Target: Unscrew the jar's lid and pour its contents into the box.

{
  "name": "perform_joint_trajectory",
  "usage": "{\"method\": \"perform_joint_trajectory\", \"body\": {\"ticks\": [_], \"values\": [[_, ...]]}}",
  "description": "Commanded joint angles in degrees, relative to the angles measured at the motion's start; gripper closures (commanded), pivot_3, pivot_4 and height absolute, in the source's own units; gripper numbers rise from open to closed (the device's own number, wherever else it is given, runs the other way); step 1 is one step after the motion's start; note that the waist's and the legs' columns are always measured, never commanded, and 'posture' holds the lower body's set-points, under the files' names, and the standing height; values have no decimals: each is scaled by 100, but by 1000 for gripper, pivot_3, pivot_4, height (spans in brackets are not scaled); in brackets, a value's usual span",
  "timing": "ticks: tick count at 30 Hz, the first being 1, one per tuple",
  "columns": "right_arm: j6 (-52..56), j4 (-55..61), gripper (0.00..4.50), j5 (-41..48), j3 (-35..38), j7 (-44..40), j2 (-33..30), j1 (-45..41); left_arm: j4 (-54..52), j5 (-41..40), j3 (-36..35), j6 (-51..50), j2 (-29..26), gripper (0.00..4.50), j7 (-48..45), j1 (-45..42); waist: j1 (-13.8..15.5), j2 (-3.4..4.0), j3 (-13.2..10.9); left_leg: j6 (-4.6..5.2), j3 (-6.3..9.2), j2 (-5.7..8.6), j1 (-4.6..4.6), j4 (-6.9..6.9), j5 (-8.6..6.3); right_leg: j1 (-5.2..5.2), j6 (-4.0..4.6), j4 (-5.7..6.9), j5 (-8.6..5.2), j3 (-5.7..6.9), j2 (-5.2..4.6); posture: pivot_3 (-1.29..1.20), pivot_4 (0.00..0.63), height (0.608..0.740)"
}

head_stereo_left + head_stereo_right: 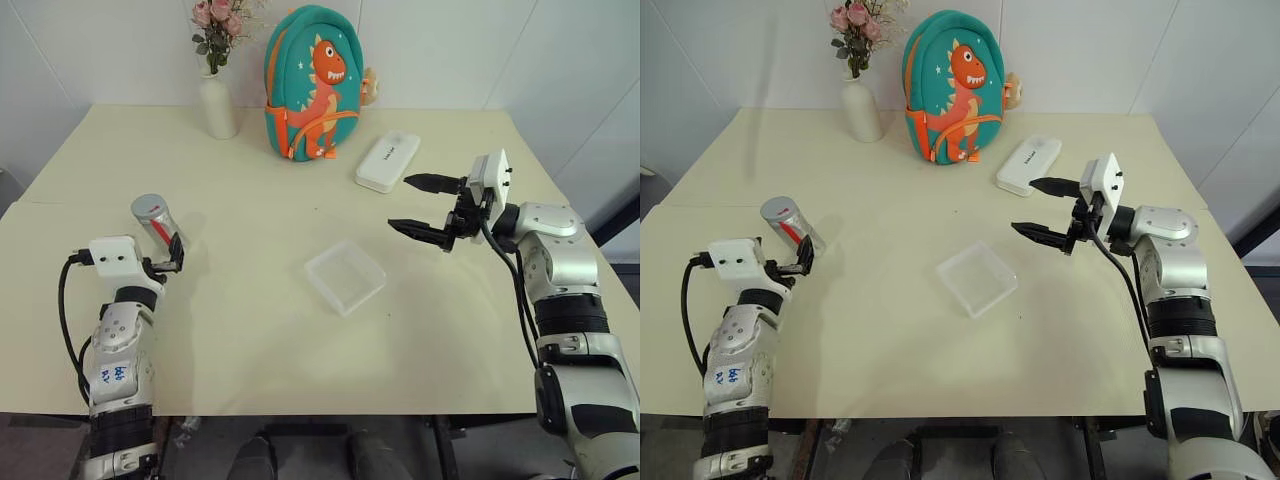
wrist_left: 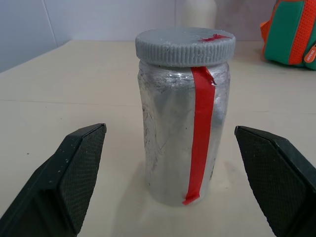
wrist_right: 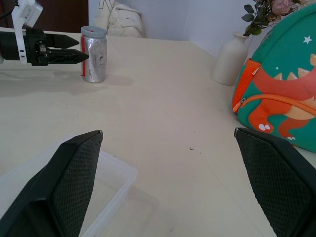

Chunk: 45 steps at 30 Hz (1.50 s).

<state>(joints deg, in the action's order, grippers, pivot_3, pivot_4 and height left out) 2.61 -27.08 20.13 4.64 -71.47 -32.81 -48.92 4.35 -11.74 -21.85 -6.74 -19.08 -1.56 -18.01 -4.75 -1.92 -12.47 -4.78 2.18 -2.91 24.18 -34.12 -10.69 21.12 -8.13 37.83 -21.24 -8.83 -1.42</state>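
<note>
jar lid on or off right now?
On. The grey lid sits on top of the upright jar; whether it's tight, cannot tell.

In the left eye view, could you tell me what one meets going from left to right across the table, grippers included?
left gripper → jar → vase → backpack → box → white case → right gripper

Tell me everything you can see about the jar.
The jar is a small silvery metallic-looking cylinder with a red tape stripe down its side. Its ribbed grey lid is on. It stands upright on the cream table, near the left side, just ahead of the open left gripper, which is not touching it.
</note>
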Motion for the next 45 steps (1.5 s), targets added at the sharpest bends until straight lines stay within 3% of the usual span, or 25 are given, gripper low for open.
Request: {"method": "perform_joint_trajectory", "body": {"ticks": [1,15,28,31,37,45], "values": [[-48,250,0,25,17,57,-7,-66,39,50,-73,233,-129,49,-7,-138,-1,0,0,0,0,0,0,1,0,0,0,0,0,0,0,0,150,740],[-79,175,0,-43,-59,140,52,-117,1369,66,-33,784,-444,49,-222,-1049,2,0,0,0,3,0,1,3,1,2,-1,1,1,3,0,0,150,740],[-121,85,0,-101,-75,201,36,-190,1612,-5,39,897,-328,49,-222,-1119,7,0,0,0,3,0,1,3,1,2,-2,1,1,3,-1,0,150,740],[-131,58,0,-117,-83,224,42,-204,1680,8,45,946,-297,620,-189,-1160,8,0,0,0,3,0,1,3,1,2,-2,1,1,3,-1,0,150,740],[-122,67,0,-105,-91,238,27,-210,1664,-19,83,983,-239,2448,-297,-1132,8,0,0,0,3,0,1,3,1,2,-2,1,1,3,-1,0,150,740],[54,290,0,-39,-74,320,16,-202,1405,-174,94,865,-386,2445,-795,-1027,9,0,0,0,3,0,1,3,1,2,-2,0,1,4,-1,0,150,740]]}}
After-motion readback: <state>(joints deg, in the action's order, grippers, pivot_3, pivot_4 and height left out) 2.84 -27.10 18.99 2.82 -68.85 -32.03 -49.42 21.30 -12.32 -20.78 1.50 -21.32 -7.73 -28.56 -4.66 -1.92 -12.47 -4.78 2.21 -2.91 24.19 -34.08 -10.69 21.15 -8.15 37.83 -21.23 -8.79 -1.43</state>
